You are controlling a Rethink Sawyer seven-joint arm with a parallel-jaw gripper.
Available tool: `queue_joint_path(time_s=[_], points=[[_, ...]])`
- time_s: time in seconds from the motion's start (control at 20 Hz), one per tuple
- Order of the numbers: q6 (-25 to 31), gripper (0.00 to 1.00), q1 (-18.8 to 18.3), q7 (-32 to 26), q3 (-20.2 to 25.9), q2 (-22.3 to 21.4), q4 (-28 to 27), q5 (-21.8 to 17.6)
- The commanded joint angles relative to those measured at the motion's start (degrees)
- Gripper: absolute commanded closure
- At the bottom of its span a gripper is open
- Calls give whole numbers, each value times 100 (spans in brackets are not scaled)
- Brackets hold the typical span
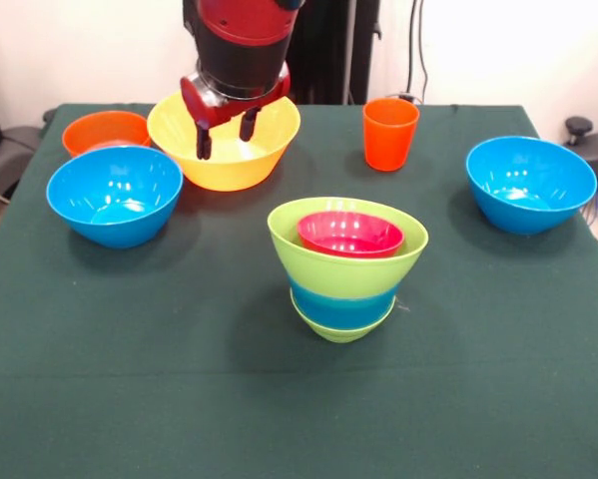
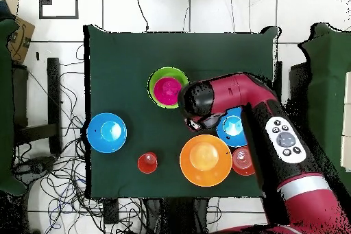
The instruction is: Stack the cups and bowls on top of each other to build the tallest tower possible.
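My gripper (image 1: 226, 133) hangs open and empty in front of the large yellow bowl (image 1: 269, 150) at the back left, fingertips about level with its rim. In the middle stands the tower (image 1: 344, 289): a small green bowl at the bottom, a blue band, then a lime bowl (image 1: 378, 269) with a red-pink bowl (image 1: 350, 235) inside it. An orange cup (image 1: 390, 133) stands upright at the back. Blue bowls sit at the left (image 1: 114, 195) and right (image 1: 530, 183), and an orange bowl (image 1: 106, 130) at the far left. From overhead, the arm (image 2: 226, 97) hides the gripper between the tower (image 2: 168, 87) and the yellow bowl (image 2: 206, 160).
Everything rests on a dark green cloth-covered table (image 1: 179, 389). Its front half holds only the tower. In the overhead view the arm covers part of one blue bowl (image 2: 233, 130) next to the orange bowl (image 2: 244, 161). Cables lie on the floor around the table.
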Motion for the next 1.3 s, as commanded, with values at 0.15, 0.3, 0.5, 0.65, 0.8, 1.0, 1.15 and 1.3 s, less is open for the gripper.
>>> queue_joint_path(time_s=[0.15,0.3,0.5,0.65,0.8,1.0,1.15,1.3], points=[[288,0,381,-1910,177,447,-102,-633],[146,0,357,-1849,202,506,-75,-568],[-54,0,183,-1926,277,532,64,-487],[70,0,206,-2035,234,629,22,-584],[319,0,292,-2127,120,728,-54,-711],[427,0,357,-2077,53,861,-170,-754],[392,0,402,-1915,30,948,-282,-738],[490,0,480,-1895,31,959,-393,-730]])
